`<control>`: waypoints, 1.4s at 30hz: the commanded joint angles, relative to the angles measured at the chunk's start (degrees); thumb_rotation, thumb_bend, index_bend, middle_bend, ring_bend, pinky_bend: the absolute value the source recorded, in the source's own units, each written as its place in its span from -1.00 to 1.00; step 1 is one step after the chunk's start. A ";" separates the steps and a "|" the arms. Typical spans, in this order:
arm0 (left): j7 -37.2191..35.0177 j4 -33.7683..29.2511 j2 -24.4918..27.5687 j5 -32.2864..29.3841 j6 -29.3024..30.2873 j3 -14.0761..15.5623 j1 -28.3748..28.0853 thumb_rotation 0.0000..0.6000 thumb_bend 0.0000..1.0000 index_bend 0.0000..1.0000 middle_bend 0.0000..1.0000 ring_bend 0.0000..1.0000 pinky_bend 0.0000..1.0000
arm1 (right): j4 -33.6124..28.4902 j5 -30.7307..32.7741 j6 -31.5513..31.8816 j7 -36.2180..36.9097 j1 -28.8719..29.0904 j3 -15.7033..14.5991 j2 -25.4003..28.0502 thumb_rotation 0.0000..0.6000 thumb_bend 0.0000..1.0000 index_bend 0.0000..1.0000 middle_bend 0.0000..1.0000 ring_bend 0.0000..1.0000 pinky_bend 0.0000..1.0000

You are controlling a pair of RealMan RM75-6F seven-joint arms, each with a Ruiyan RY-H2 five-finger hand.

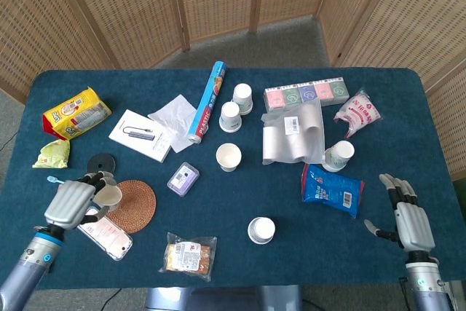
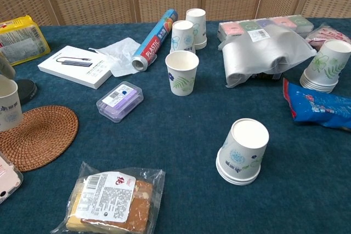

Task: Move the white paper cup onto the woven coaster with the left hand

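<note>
The white paper cup (image 1: pixel 110 195) is upright in the grip of my left hand (image 1: pixel 71 202), at the left edge of the round woven coaster (image 1: pixel 136 206). In the chest view the cup (image 2: pixel 9 111) shows at the frame's left border, over the far left part of the coaster (image 2: pixel 36 136); most of the hand is cut off there. Whether the cup's base touches the coaster I cannot tell. My right hand (image 1: pixel 409 217) hangs open over the table's near right corner, holding nothing.
A phone (image 1: pixel 106 232) lies just under the left hand and a black disc (image 1: pixel 100 164) behind it. A purple box (image 1: pixel 183 178), a wrapped snack (image 1: pixel 189 256), an open cup (image 1: pixel 228 156) and an upturned cup stack (image 1: pixel 261 230) lie to the coaster's right.
</note>
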 commanded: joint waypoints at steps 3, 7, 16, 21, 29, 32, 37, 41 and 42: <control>-0.96 1.30 -1.64 0.11 -0.75 -0.35 0.47 1.00 -0.26 -0.36 -0.44 -0.35 0.07 | 0.12 0.16 0.14 0.21 -0.13 -0.12 0.16 1.00 -0.49 -1.00 -1.00 -1.00 -1.00; -1.02 1.50 -1.85 0.44 -1.53 -0.40 0.50 1.00 -0.26 -0.36 -0.44 -0.35 0.06 | 0.29 0.51 0.09 0.51 -0.24 -0.20 0.31 1.00 -0.49 -1.00 -1.00 -1.00 -1.00; -2.19 2.69 -3.68 1.54 -2.27 -0.64 0.87 1.00 -0.26 -0.36 -0.44 -0.36 0.04 | 0.42 0.26 -0.01 0.90 -0.05 -0.43 0.23 1.00 -0.50 -1.00 -1.00 -1.00 -1.00; -2.55 3.28 -4.19 2.55 -2.20 -1.05 0.80 1.00 -0.26 -0.36 -0.44 -0.36 0.04 | 0.34 0.23 0.35 1.02 -0.24 -0.54 0.45 1.00 -0.49 -1.00 -1.00 -1.00 -1.00; -3.74 4.56 -5.00 2.82 -3.15 -1.45 0.64 1.00 -0.26 -0.36 -0.45 -0.37 0.03 | 0.37 0.32 0.54 1.28 -0.57 -0.87 0.59 1.00 -0.50 -1.00 -1.00 -1.00 -1.00; -3.77 5.39 -5.48 3.19 -3.38 -1.48 0.56 1.00 -0.26 -0.37 -0.48 -0.40 0.02 | 0.32 0.25 0.70 1.33 -0.63 -0.90 0.59 1.00 -0.49 -1.00 -1.00 -1.00 -1.00; -4.39 6.19 -6.03 3.10 -4.18 -1.47 0.48 1.00 -0.26 -0.41 -0.55 -0.48 -0.01 | 0.16 0.17 0.90 1.25 -0.67 -0.91 0.67 1.00 -0.49 -1.00 -1.00 -1.00 -1.00; -4.35 6.17 -5.98 2.88 -4.57 -1.39 0.60 1.00 -0.26 -0.47 -0.62 -0.61 -0.22 | 0.12 0.22 0.97 1.20 -0.71 -0.91 0.72 1.00 -0.49 -1.00 -1.00 -1.00 -1.00; -4.40 6.07 -5.89 2.82 -4.65 -1.36 0.64 1.00 -0.26 -0.52 -0.66 -0.66 -0.29 | 0.11 0.25 0.97 1.21 -0.72 -0.90 0.74 1.00 -0.50 -1.00 -1.00 -1.00 -1.00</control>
